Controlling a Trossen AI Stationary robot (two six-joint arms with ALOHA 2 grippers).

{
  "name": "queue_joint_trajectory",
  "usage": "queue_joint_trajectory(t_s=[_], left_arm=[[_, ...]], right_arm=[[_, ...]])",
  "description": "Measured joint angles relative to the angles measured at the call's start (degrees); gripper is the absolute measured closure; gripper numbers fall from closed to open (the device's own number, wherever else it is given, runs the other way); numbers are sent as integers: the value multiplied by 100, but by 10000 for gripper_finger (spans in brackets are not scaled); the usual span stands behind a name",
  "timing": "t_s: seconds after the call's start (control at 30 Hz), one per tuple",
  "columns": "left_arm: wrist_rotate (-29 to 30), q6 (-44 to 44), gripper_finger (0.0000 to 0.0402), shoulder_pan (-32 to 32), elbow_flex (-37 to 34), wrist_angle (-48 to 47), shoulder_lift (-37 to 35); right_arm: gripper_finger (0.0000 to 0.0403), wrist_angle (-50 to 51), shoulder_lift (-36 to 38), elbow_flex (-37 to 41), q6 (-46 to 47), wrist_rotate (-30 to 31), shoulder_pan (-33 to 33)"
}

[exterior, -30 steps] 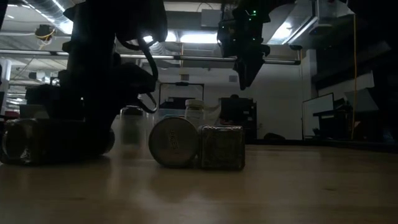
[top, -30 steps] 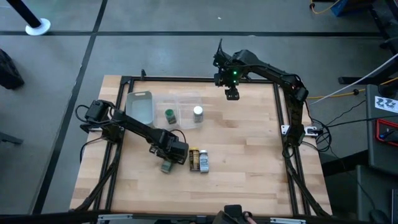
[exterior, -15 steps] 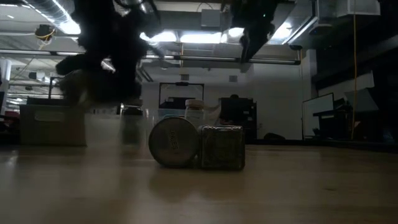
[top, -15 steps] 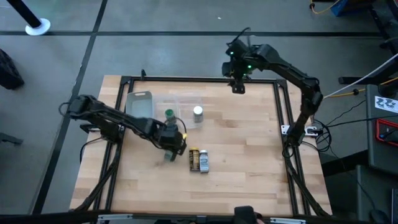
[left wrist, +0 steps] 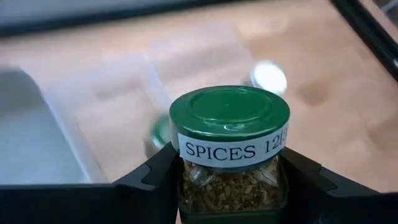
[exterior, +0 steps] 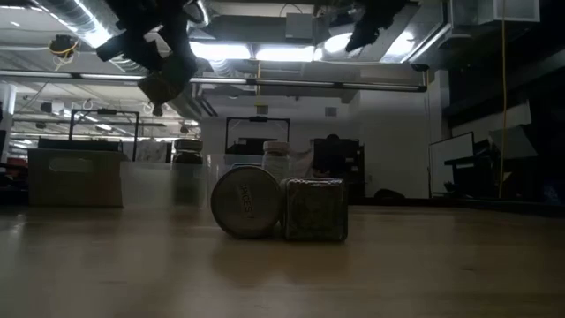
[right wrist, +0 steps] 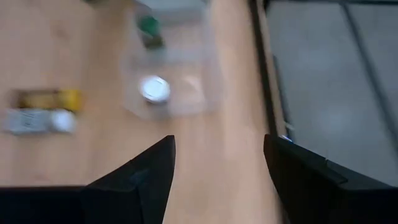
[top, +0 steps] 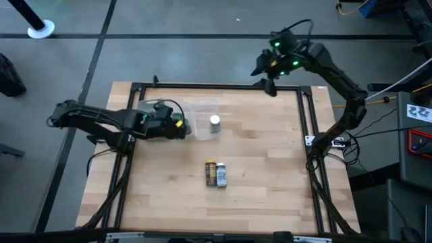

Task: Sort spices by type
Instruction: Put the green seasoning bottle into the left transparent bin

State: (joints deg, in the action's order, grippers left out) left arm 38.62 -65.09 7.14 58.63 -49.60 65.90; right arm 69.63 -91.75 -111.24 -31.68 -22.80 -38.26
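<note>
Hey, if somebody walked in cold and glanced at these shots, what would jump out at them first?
Probably the green-lidded spice jar, labelled SPICES, clamped in the left gripper and held in the air over the clear containers at the table's far left. Next, two jars lying side by side mid-table, one yellow-lidded, one white-lidded. The right gripper hangs open above the far edge.

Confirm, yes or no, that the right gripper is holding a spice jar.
No: in the right wrist view the right gripper is open with nothing between its fingers, while the green-lidded jar sits in the left gripper.
</note>
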Motion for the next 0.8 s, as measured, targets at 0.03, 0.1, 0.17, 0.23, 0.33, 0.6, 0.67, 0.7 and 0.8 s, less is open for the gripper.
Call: queue_joint_trajectory(t_s=[0.03, 0.1, 0.17, 0.23, 0.33, 0.6, 0.67, 0.7, 0.8], left_arm=[[115, 127, 220, -65, 0, 0, -27], [344, 295, 220, -204, 0, -62, -34], [578, 414, 217, -345, -18, -140, -7], [833, 471, 215, -510, -87, -97, 19], [1168, 504, 213, -753, -305, 25, 23], [1675, 972, 210, -1332, -1242, 1324, 23], [1706, 1250, 209, -1459, -1506, 1935, 23], [1719, 1408, 209, -1503, -1638, 2206, 23], [1752, 1760, 209, -1650, -2034, 3040, 23]], right_arm=[[157, -19, 90, 105, -2, -368, -156], [157, -193, 285, 458, -4, -1062, -465], [157, -563, 519, 1025, 2, -1629, -754], [157, -1049, 773, 1660, 103, -1985, -959], [157, -2046, 1137, 2623, 479, -2193, -1096], [157, -5106, 1580, 4768, 1571, -2174, -753], [157, -5921, 1579, 5173, 1827, -2159, -563], [157, -6340, 1576, 5370, 1950, -2098, -451], [157, -7383, 1567, 5917, 2223, -1609, -66]])
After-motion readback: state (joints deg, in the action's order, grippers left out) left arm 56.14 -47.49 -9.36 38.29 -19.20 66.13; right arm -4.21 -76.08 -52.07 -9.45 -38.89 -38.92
